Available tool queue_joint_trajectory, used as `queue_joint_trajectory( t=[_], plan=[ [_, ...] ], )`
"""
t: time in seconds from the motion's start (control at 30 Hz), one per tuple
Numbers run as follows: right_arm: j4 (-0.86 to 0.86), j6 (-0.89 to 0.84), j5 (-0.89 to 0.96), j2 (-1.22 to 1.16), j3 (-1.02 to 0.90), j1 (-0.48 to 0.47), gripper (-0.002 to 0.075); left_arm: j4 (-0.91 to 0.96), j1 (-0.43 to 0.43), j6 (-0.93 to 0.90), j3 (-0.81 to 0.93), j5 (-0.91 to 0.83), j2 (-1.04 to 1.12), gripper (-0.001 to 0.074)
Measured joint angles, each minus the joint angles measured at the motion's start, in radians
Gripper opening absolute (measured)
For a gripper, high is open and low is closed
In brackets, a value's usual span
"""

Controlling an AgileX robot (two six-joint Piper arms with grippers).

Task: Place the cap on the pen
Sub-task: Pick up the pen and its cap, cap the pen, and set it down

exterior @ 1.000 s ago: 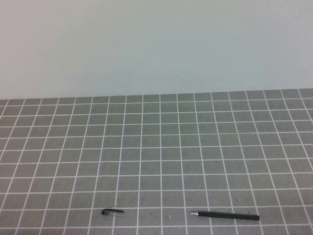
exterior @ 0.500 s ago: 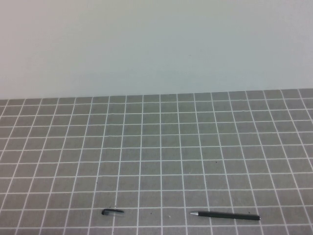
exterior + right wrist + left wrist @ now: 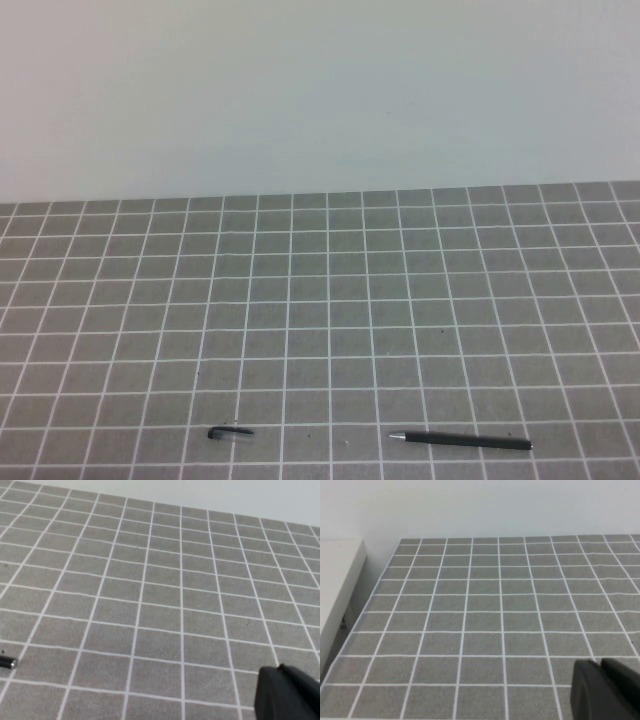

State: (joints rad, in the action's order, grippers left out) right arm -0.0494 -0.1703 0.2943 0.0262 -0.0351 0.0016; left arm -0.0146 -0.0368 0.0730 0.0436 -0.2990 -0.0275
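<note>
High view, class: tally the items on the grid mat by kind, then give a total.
pen: 1
pen cap: 1
Total: 2
Not counted: left gripper and right gripper, over the mat, seen only in wrist views.

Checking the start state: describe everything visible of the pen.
The pen is slim and dark-barrelled with a silvery tip. It is uncapped and lies flat on the gridded mat near its front edge, tip pointing to the robot's left toward the separate cap. Neither gripper touches it; the left gripper and right gripper show only in their wrist views, above the mat.
</note>
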Motion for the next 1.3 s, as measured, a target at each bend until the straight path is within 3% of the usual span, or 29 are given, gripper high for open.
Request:
queue_joint_trajectory(
  t=[0.17, 0.5, 0.77, 0.97, 1.03, 1.2, 1.3],
  plan=[
    [-0.048, -0.051, -0.018, 0.000, 0.000, 0.000, -0.0003, 0.000, 0.000, 0.000, 0.000, 0.093, 0.000, 0.0001],
    [-0.131, -0.070, -0.154, 0.000, 0.000, 0.000, -0.0003, 0.000, 0.000, 0.000, 0.000, 0.491, 0.000, 0.0000],
    [-0.059, -0.056, -0.279, 0.000, 0.000, 0.000, -0.0003, 0.000, 0.000, 0.000, 0.000, 0.746, 0.000, 0.0001],
    [-0.056, -0.056, -0.355, 0.000, 0.000, 0.000, -0.0003, 0.000, 0.000, 0.000, 0.000, 0.809, 0.000, 0.0001],
    [-0.010, 0.003, -0.390, 0.000, 0.000, 0.000, -0.0003, 0.000, 0.000, 0.002, 0.000, 0.819, 0.000, 0.0001],
    [0.166, 0.367, -0.429, 0.000, 0.000, 0.000, -0.0003, -0.002, 0.000, 0.013, 0.000, 0.823, 0.000, 0.0001],
    [0.177, 0.443, -0.428, 0.000, 0.000, 0.000, -0.0003, -0.004, 0.000, 0.061, -0.002, 0.840, 0.000, 0.0001]
  ],
)
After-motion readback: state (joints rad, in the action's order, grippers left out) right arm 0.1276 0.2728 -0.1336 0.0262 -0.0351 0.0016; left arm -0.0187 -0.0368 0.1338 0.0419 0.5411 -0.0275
